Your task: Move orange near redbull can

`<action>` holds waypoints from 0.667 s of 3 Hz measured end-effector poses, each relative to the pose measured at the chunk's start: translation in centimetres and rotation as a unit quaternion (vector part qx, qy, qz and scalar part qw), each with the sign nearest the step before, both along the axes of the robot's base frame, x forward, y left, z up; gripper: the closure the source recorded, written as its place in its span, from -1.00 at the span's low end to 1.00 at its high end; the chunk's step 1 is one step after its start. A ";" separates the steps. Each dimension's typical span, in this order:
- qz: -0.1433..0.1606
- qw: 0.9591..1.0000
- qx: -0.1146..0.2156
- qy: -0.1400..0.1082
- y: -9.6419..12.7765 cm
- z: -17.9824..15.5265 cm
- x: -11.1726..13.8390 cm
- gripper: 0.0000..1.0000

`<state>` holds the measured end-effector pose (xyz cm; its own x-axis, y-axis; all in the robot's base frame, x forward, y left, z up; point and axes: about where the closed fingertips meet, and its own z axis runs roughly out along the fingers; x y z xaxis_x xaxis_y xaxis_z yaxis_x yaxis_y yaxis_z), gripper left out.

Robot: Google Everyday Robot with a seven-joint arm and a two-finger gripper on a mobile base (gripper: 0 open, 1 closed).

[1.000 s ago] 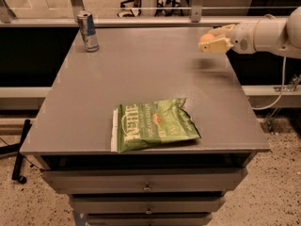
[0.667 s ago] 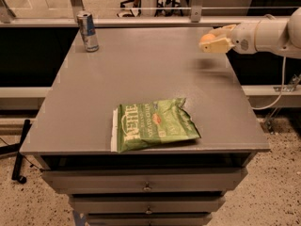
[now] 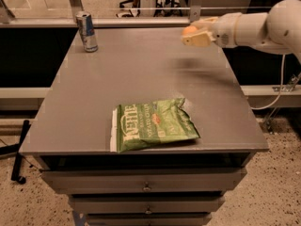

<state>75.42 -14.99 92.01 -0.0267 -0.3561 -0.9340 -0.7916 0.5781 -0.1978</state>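
Observation:
The redbull can (image 3: 87,31) stands upright at the far left corner of the grey table (image 3: 141,74). My gripper (image 3: 193,35) hangs above the far right part of the table, well to the right of the can. It is shut on the orange (image 3: 189,30), a small round fruit showing between its pale fingers, held clear of the surface.
A green chip bag (image 3: 153,125) lies flat near the table's front edge, at the middle. My white arm (image 3: 263,25) reaches in from the right. Drawers (image 3: 146,185) sit under the tabletop. A metal rail and glass run behind the far edge.
My gripper with the orange has moved left, toward the can's side of the table. The can and chip bag have not moved.

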 end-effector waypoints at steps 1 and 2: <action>0.013 1.000 -0.007 -0.020 4.3 1.4 0.9 1.00; 0.012 0.999 -0.015 -0.028 7.7 2.1 1.9 1.00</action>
